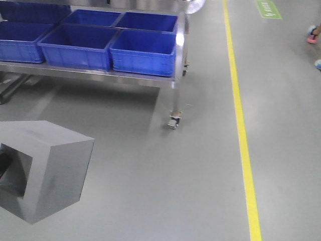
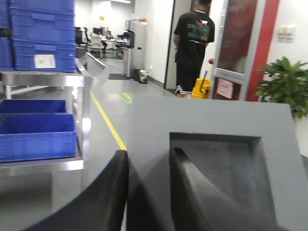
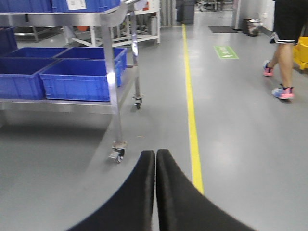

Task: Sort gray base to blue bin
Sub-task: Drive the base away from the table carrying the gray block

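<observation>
The gray base (image 1: 50,168) is held in the air at the lower left of the front view, its square recess facing left. In the left wrist view it (image 2: 216,125) fills the right half. My left gripper (image 2: 149,161) is shut on its wall: one finger outside, one inside the recess. My right gripper (image 3: 155,159) is shut and empty over the floor. Several blue bins stand on a steel cart; the nearest blue bin (image 1: 143,52) is at the cart's right end, and it also shows in the right wrist view (image 3: 79,79).
The steel cart (image 1: 173,83) on casters (image 1: 173,122) stands ahead to the left. A yellow floor line (image 1: 241,125) runs along the right. A person (image 2: 192,43) stands by a door; a walking person's legs (image 3: 281,53) are at the right.
</observation>
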You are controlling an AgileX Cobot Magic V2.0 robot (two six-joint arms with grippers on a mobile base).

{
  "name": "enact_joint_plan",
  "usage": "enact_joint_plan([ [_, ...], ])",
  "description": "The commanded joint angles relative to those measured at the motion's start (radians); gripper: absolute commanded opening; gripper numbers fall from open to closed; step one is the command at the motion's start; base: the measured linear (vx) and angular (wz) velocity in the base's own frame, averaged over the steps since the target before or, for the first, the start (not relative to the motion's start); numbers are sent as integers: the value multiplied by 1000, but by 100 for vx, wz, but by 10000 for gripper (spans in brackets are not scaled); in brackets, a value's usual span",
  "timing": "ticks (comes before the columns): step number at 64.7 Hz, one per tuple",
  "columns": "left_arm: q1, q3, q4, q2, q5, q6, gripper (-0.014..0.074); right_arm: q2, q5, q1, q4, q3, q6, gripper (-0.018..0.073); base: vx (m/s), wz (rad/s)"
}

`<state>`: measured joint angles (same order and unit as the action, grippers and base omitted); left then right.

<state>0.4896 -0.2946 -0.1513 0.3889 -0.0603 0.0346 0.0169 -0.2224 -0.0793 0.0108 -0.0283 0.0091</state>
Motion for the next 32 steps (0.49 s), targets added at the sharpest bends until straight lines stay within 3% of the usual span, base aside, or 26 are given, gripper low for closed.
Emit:
enact_joint_plan([
  [1, 4, -32, -8, 4, -106, 4, 146, -1, 75, -1, -5, 0, -9, -5, 36, 32],
  [32, 4, -32, -8, 4, -106, 4, 146, -1, 75, -1, -5, 0, -9, -5, 34, 45],
])
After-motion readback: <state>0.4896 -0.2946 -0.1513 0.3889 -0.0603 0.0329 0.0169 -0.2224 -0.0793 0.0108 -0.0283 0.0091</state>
